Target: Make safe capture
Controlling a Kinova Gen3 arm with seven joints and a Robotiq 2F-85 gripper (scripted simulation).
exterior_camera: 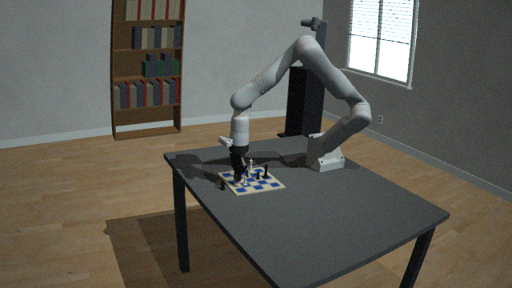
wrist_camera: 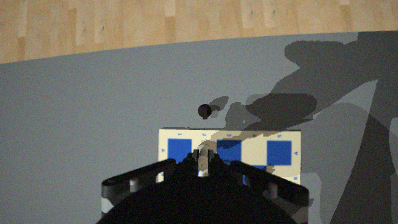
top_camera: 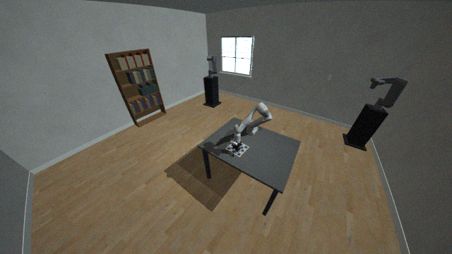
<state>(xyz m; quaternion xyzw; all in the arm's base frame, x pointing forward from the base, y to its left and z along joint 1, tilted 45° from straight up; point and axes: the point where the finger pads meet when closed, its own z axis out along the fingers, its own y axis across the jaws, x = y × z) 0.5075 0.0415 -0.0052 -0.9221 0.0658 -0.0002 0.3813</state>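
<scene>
A small blue-and-cream chessboard (exterior_camera: 251, 181) lies on the grey table; it also shows in the top view (top_camera: 237, 149) and the wrist view (wrist_camera: 230, 152). My gripper (exterior_camera: 238, 176) is shut on a white piece (wrist_camera: 202, 161) and holds it low over the board's left edge squares. A black piece (exterior_camera: 222, 186) stands upright on the table just off the board; it also shows in the wrist view (wrist_camera: 204, 110). A white piece (exterior_camera: 250, 164) and black pieces (exterior_camera: 266, 171) stand on the board. I cannot tell whether the held piece's base touches the board.
The arm's base (exterior_camera: 325, 158) stands on the table behind the board. The table's near-left edge (exterior_camera: 188, 176) runs close to the board. A bookshelf (exterior_camera: 146, 68) and black pedestals (top_camera: 365, 125) stand far off by the walls.
</scene>
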